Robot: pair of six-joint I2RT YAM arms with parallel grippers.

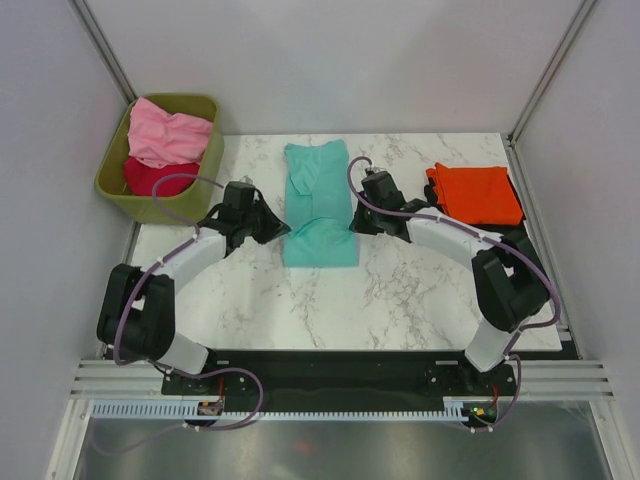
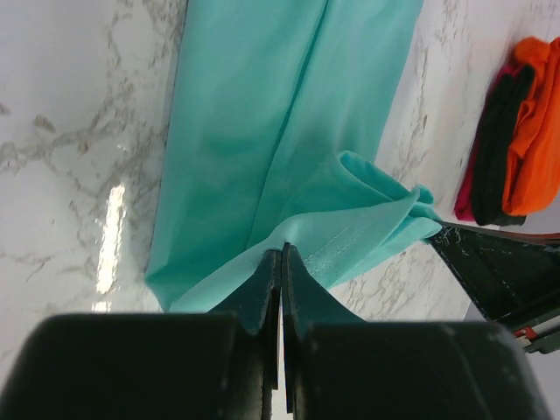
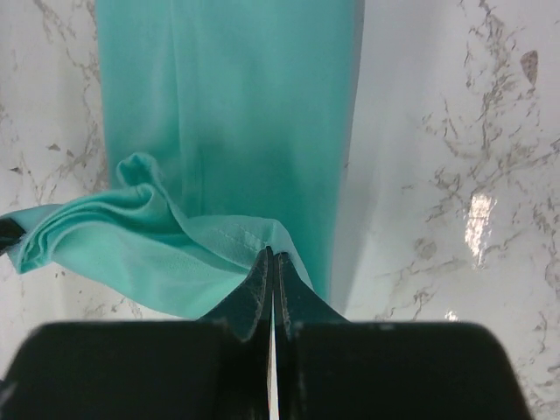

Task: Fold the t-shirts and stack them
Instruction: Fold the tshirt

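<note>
Teal shirt (image 1: pixel 318 205): folded into a long strip, lying on the table (image 1: pixel 400 290).
Left pincer (image 2: pixel 281 255): at the teal shirt's left edge, clenched on its stitched hem.
Right pincer (image 3: pixel 271 257): at the teal shirt's right edge, clenched on the same bunched hem.
Orange shirt (image 1: pixel 478 193): folded, well right of the teal shirt.
Bin (image 1: pixel 112 172): well left of the teal shirt, holding a pink shirt (image 1: pixel 170 132).

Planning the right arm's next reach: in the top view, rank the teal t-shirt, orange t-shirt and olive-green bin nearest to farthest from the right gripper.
1. The teal t-shirt, pinched in the right gripper, table centre.
2. The orange t-shirt, to its right.
3. The olive-green bin, far-left corner.
</note>
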